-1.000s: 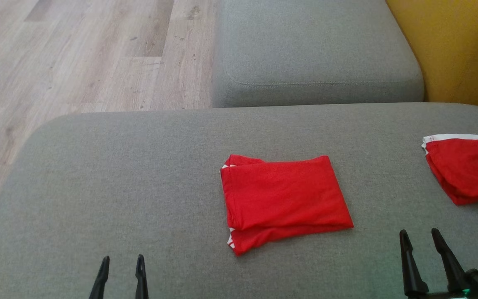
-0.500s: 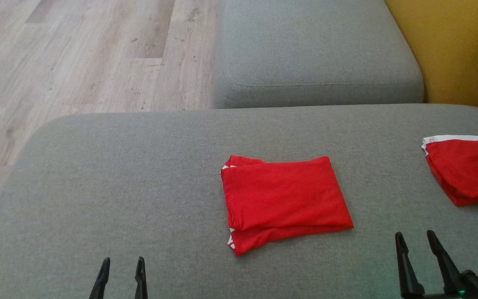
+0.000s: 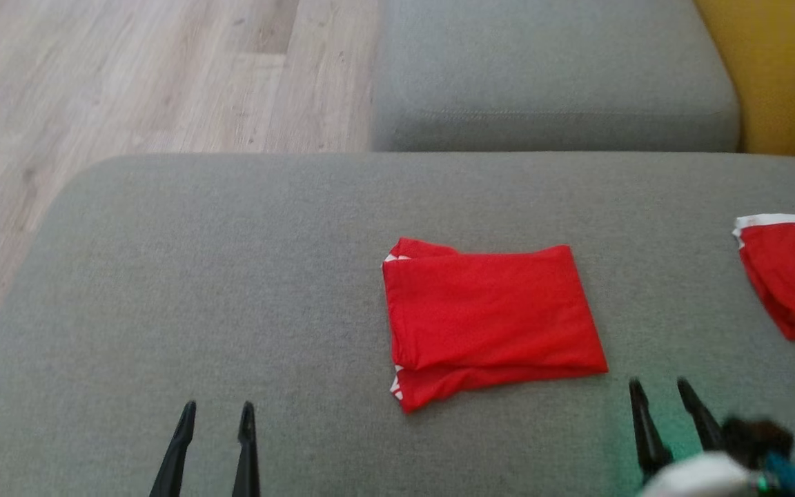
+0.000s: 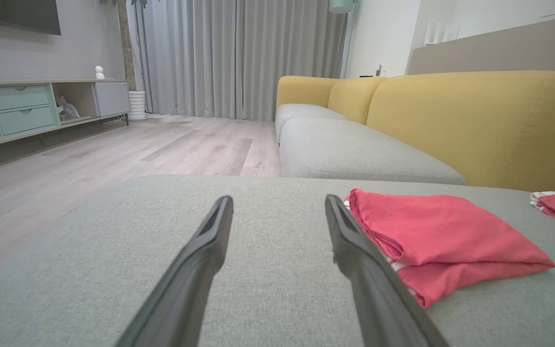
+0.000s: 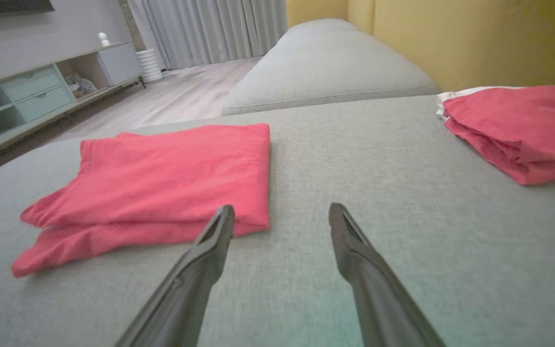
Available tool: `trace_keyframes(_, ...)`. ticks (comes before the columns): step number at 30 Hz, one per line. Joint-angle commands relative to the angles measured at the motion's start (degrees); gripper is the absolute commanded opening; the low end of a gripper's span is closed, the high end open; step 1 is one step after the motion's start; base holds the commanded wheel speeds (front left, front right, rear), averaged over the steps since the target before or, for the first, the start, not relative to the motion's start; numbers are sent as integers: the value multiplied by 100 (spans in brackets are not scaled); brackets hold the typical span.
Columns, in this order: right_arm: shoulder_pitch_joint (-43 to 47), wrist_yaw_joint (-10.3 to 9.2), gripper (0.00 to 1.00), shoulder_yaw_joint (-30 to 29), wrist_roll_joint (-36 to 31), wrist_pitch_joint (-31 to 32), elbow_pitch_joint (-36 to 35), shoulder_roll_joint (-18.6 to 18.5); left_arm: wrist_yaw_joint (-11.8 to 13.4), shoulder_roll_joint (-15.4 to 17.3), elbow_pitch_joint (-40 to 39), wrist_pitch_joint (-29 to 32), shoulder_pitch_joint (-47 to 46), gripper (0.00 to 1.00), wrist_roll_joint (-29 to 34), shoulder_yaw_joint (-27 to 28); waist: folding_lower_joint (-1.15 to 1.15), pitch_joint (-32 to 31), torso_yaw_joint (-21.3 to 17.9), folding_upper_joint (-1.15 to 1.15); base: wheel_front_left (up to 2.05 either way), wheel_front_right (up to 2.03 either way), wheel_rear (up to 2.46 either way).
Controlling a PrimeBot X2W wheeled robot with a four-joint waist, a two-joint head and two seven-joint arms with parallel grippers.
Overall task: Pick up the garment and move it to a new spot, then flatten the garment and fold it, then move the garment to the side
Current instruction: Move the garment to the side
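Red garment (image 3: 491, 321): folded, lying mid-seat on the grey sofa cushion (image 3: 232, 276).
Left pincer (image 3: 219, 408): spread open, empty, well left of it.
Right pincer (image 3: 660, 384): spread open, empty, near its front right corner.
Your step: probably shifting it aside; pinch every layer at one edge, lift low, keep the fold.

Slim, tapering black fingers (image 3: 178, 445) — a rounded pale forearm (image 3: 698, 478) — dark wrist (image 3: 756, 438), teal-tinged.
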Motion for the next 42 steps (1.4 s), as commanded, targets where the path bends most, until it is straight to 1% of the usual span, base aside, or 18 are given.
trace_keyframes(1, -761, 37, 100, 166, 268, 52, 186, -35, 35, -67, -255, -37, -365, 100, 59, 73, 0, 152, 93, 0, 0, 0, 0)
trace_keyframes(5, -1689, 37, 100, 128, 526, 631, 1011, -62, 91, -67, -348, -37, -466, 100, 90, -54, 0, 345, 175, 0, 0, 0, 0)
trace_keyframes(6, -2118, 37, 100, 132, 589, 908, 1417, -57, 109, -67, -396, -37, -531, 100, 120, -109, 0, 419, 229, 0, 0, 0, 0)
trace_keyframes(7, -2322, 37, 100, 162, 615, 1017, 1610, -57, 126, -67, -425, -37, -560, 100, 123, -124, 0, 453, 249, 0, 0, 0, 0)
trace_keyframes(11, -3017, 37, 100, 317, 767, 1354, 2389, -56, 169, -67, -485, -37, -683, 100, 86, -191, 0, 656, 323, 0, 0, 0, 0)
trace_keyframes(15, -3396, 37, 100, 517, 992, 1545, 3141, -9, 168, -67, -496, -37, -837, 100, 99, -286, 0, 847, 399, 0, 0, 0, 0)
trace_keyframes(16, -3459, 37, 28, 596, 1129, 1579, 3241, 33, 179, -67, -498, -37, -867, 100, 96, -298, 0, 901, 401, 0, 0, 0, 0)
trace_keyframes(17, -3510, 37, 0, 700, 1286, 1568, 3272, 75, 191, -67, -499, -37, -893, 100, 91, -305, 0, 954, 393, 0, 0, 0, 0)
trace_keyframes(18, -3553, 37, 0, 776, 1452, 1514, 3274, 99, 202, -67, -497, -37, -914, 100, 88, -308, 0, 1002, 371, 0, 0, 0, 0)
trace_keyframes(19, -3553, 37, 0, 776, 1452, 1514, 3274, 99, 202, -67, -497, -37, -914, 100, 88, -308, 0, 1002, 371, 0, 0, 0, 0)
trace_keyframes(21, -3660, 37, 0, 895, 1623, 1275, 3264, 48, 231, -67, -506, -37, -945, 100, 76, -303, 0, 1102, 273, 0, 0, 0, 0)
trace_keyframes(23, -3800, 37, 0, 1102, 1645, 1075, 3239, -78, 269, -67, -555, -37, -981, 100, 44, -296, 0, 1222, 105, 0, 0, 0, 0)
trace_keyframes(26, -4088, 37, 0, 1328, 1624, 804, 3160, -419, 287, -67, -693, -37, -1088, 100, 23, -340, 0, 1425, -189, 0, 0, 0, 0)
trace_keyframes(29, -4424, 37, 0, 1488, 1624, 725, 3017, -865, 333, -67, -790, -37, -1247, 100, 0, -364, 0, 1683, -497, 0, 0, 0, 0)
trace_keyframes(33, -4842, 37, 0, 1520, 1591, 740, 2740, -1667, 356, -67, -842, -37, -1541, 100, 1, -373, 0, 2090, -835, 0, 0, 0, 0)
trace_keyframes(37, -5082, 37, 0, 1318, 1474, 784, 2518, -2500, 321, -67, -832, -37, -1816, 100, 53, -362, 0, 2410, -1051, 0, 0, 0, 0)
trace_keyframes(42, -5149, 37, 0, 895, 1361, 962, 2370, -3236, 234, -67, -750, -37, -2066, 100, 133, -349, 0, 2657, -1167, 0, 0, 0, 0)
